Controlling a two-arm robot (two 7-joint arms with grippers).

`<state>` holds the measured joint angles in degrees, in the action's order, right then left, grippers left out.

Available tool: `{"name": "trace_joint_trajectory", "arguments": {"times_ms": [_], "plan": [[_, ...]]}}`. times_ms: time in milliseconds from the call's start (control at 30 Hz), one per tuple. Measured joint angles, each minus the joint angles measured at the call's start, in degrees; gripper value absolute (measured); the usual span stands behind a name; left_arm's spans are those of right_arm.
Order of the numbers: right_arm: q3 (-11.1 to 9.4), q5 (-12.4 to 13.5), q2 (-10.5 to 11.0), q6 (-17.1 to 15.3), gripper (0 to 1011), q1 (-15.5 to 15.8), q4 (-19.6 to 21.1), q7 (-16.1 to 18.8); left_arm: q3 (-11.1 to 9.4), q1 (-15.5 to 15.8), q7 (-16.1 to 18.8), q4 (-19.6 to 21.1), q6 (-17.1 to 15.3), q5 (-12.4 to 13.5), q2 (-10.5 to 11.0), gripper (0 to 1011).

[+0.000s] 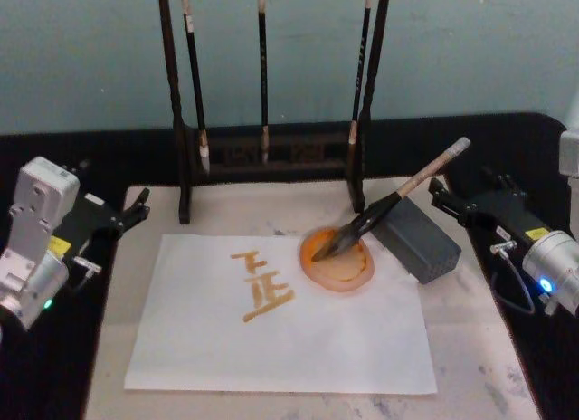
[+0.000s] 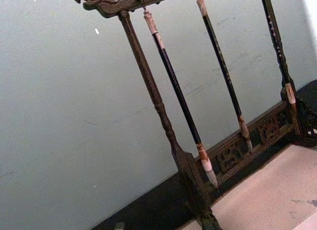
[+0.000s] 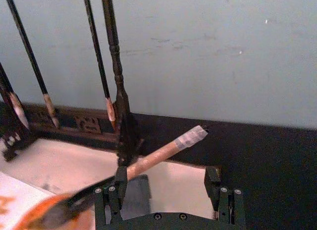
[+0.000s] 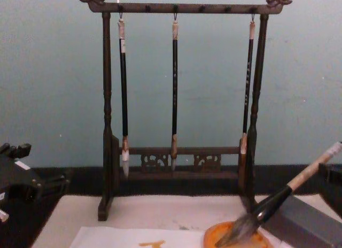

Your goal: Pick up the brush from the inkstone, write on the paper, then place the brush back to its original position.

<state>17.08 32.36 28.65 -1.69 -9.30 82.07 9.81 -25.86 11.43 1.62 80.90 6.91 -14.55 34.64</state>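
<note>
The brush [image 1: 391, 201] lies with its dark bristles down in the inkstone [image 1: 353, 280]; its tan handle slants up and to the right, over the far corner of the grey block [image 1: 423, 243], whitish end highest; in the chest view the same slant shows, bristles in the dish, handle rising to the right edge. The inkstone sits at the far right corner of the paper [image 1: 298, 338], just beside the block; the paper lies flat on the beige mat [image 1: 470, 348] and bears orange strokes left of the dish. Behind the mat stands a dark wooden rack [image 1: 271, 153] with three slim brushes [image 1: 263, 76] hanging tips down.

The right gripper [image 1: 441, 195] hovers at the right of the mat, just beyond the block and near the handle's upper end but apart from it; its fingers [image 3: 119, 183] stand wide and hold nothing; in the right wrist view the handle crosses behind one finger, outside the gap.

The left gripper [image 1: 137, 205] is parked at the mat's left far corner, well apart from the brush; it is wide open.
</note>
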Motion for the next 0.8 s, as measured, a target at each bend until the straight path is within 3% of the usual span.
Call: {"name": "trace_joint_trajectory", "arguments": {"times_ms": [467,800], "plan": [[-6.7,14.7,-6.6,-9.5,1000,-1.9,-3.9,3.6,0.0,0.0,0.0,0.0,0.0,0.0,0.0,1010],[-7.5,21.3,-8.6,-12.5,1000,-4.3,-7.1,4.0,0.0,0.0,0.0,0.0,0.0,0.0,0.0,1010]]}}
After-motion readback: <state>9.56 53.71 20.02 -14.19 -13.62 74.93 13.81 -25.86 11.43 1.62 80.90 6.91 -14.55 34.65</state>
